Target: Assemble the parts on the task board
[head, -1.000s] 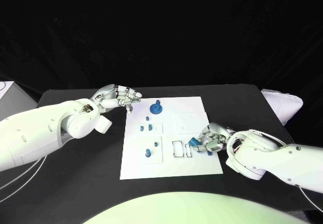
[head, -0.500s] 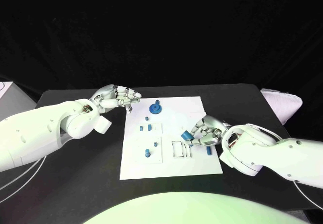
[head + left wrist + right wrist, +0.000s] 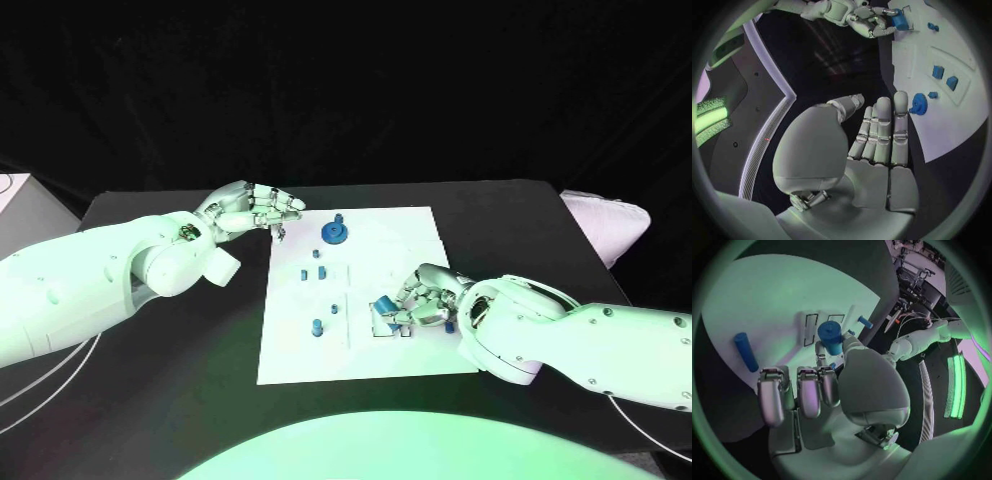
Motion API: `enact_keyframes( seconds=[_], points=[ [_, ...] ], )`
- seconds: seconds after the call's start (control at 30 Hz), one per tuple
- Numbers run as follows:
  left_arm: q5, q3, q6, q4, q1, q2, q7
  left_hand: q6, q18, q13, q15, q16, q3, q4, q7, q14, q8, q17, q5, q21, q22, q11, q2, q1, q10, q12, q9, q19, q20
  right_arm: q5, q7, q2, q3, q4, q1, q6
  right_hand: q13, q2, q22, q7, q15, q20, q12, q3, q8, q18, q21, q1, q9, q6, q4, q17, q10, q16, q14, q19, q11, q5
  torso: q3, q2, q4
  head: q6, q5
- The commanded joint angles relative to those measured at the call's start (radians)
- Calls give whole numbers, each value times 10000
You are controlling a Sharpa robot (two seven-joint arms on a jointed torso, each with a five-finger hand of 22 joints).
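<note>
Over the near middle of the task board [image 3: 418, 225], pinched a short blue peg [image 3: 387, 305] between the thumb and a finger of the right hand [image 3: 421, 303], with the other fingers curled beside it. Hung just above the two outlined slots [image 3: 811, 322], close over their right side. Judged the peg's long axis as well off upright, though could not tell the exact tilt. Saw another blue peg [image 3: 746, 351] lying loose on the board near that hand. Rested at the far-left corner with the left hand [image 3: 253, 208], fingers straight and side by side, thumb apart, holding nothing, just left of the blue gear [image 3: 333, 234]. Called for the right hand, much the nearer, to go down and a touch left toward a slot.
</note>
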Motion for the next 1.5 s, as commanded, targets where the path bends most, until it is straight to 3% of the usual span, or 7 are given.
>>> enact_keyframes(
  seconds=[0.03, 0.57, 0.93, 1.03, 1.1, 1.23, 1.5],
  points=[
    [78, 6, 183, 30, -1, 1, 26, -80, 72, -15, 44, -25, 28, -27, 78, 13, 49, -10, 51, -65, -8, 8, 64, -15, -53, -26, -17, 5, 39, -225, -184, 83, 3, -27, -23, 421, 2042, 3, 2554, -521, -83, -107, 114, 65, 526, -78, 86, -176, -10, 826, -20, 2136, 631, 79, 952, 986, -96, -77, 7, 6, -6, 1, 15],
    [77, 6, 242, 40, -1, -31, -18, -87, 72, -18, 45, -25, 29, -29, 79, 10, 51, -10, 56, -69, -10, 9, 63, -21, -61, -27, -21, 5, 40, -349, -279, 299, 5, -98, -36, 530, 2123, 44, 2572, -553, -110, -140, 177, 46, 670, -92, 166, -832, -71, 883, -13, 2234, 685, 124, 973, 999, -127, -447, -2, 6, 2, 1, 13],
    [72, 5, 250, 50, -1, -57, -34, -87, 72, -18, 45, -25, 29, -29, 79, 10, 51, -10, 56, -69, -10, 9, 63, -21, -61, -27, -21, 5, 40, -805, -421, 425, 5, -237, -38, 209, 2192, 551, 2581, -589, -130, -153, 230, 152, 855, -99, 209, -1614, -111, 917, -4, 2337, 729, 172, 995, 1006, -155, -390, 5, 12, 5, 1, 7],
    [72, 5, 251, 53, -1, -61, -35, -87, 72, -18, 45, -25, 29, -29, 79, 10, 51, -10, 56, -69, -10, 9, 63, -21, -61, -27, -21, 5, 40, -882, -401, 454, 5, -239, -38, 212, 2206, 526, 2584, -592, -134, -157, 240, 97, 899, -101, 220, -1807, -116, 911, -3, 2353, 737, 179, 999, 1007, -158, -417, 3, 9, -3, 1, 3],
    [72, 5, 252, 55, -1, -63, -36, -87, 72, -18, 45, -25, 29, -29, 79, 10, 51, -10, 56, -69, -10, 9, 63, -21, -61, -27, -21, 5, 40, -932, -381, 464, 5, -237, -39, 242, 2209, 410, 2585, -601, -142, -167, 229, -116, 976, -102, 226, -2142, -117, 894, -8, 2358, 737, 181, 999, 1008, -166, 198, 3, 7, -3, 1, 8],
    [71, 5, 249, 56, -1, -70, -36, -87, 72, -18, 45, -25, 29, -29, 79, 10, 51, -10, 56, -69, -10, 9, 63, -21, -61, -27, -21, 5, 40, -1034, -352, 451, 5, -226, -39, 406, 2207, 301, 2576, -596, -137, -165, 200, -529, 1096, -95, 190, -2574, -125, 855, -7, 2342, 730, 171, 995, 1001, -161, -365, 6, 3, 0, 1, 12],
    [72, 5, 249, 60, -1, -91, -39, -87, 72, -18, 45, -25, 29, -29, 79, 10, 51, -10, 56, -69, -10, 9, 63, -21, -61, -27, -21, 5, 40, -1150, -224, 306, 5, -114, -46, 603, 2194, 201, 2560, -586, -130, -159, 161, -847, 1172, -83, 126, -2702, -138, 799, -23, 2296, 716, 147, 985, 988, -151, -646, 8, 6, -8, 1, 9]
  ],
)
